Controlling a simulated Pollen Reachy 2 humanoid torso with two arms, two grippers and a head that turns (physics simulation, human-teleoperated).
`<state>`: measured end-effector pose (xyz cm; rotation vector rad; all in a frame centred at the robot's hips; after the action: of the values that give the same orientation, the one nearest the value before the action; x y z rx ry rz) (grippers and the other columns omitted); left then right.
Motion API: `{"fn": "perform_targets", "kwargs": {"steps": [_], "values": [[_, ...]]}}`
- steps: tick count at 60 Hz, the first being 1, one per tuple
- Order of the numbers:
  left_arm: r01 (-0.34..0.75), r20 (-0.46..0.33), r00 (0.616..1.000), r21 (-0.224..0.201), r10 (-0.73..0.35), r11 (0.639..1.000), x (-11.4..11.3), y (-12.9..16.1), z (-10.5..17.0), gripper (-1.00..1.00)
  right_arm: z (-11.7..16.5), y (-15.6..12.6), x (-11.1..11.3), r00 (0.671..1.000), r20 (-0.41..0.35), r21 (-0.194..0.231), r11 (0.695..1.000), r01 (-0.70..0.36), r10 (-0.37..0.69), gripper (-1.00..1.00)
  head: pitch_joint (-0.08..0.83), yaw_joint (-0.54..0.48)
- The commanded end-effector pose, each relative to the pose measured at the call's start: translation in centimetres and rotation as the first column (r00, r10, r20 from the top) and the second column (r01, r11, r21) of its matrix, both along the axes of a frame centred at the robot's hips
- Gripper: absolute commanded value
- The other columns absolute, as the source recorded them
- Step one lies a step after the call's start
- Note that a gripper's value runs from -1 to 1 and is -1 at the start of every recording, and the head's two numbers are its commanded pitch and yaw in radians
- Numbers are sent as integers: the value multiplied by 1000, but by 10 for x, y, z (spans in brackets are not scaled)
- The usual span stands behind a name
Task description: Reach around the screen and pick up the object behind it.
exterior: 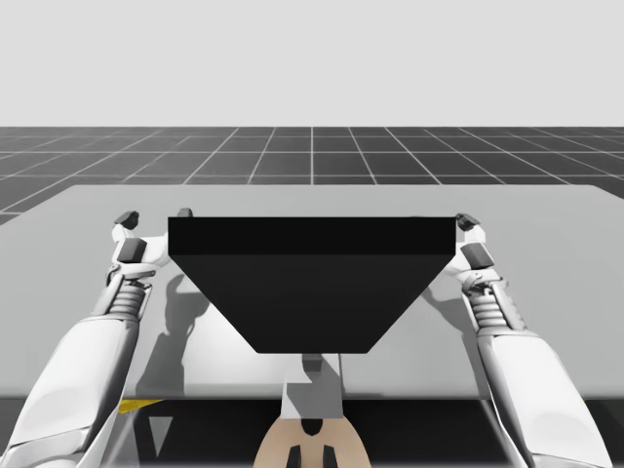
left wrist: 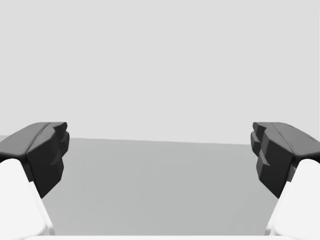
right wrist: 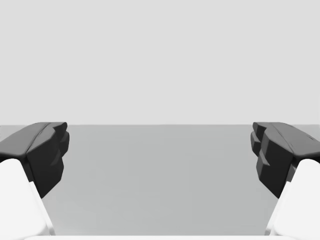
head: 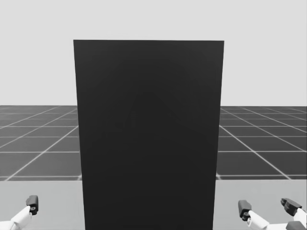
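Here, the left tool [left wrist: 160, 155] hangs spread and empty beside the screen [exterior: 312, 283], which hides the object behind it; the right tool [right wrist: 160, 155] is likewise spread. Reaching blind, either may clip the screen or knock the object across the bench [exterior: 546, 253].

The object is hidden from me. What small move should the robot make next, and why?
Probably swing the right end effector a little inward, behind the black screen. The screen hides the object in the head and high views; this end effector is open beside the screen's edge, so its wrist camera may find the object first.
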<state>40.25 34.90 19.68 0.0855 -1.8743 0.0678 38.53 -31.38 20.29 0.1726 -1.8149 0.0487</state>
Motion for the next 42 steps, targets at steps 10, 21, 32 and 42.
{"fn": "perform_targets", "kwargs": {"steps": [10,21,32,42], "values": [[21,-21,1000,16,-21,1000,1,-3,-2,-1000,0,4,-5,996,-17,-21,996,-87,87,-1000,21,-18],[206,-111,973,41,-201,978,-8,-17,-3,-1000,0,10,-15,952,-18,-47,951,-307,306,-1000,32,-24],[514,-139,850,4,-509,858,-41,-24,12,-1000,-2,19,-39,809,-14,-77,806,-587,588,-1000,41,-22],[679,-180,725,24,-665,734,-64,-16,11,-1000,-6,23,-61,675,-19,-116,669,-734,737,-1000,47,-20]]}}
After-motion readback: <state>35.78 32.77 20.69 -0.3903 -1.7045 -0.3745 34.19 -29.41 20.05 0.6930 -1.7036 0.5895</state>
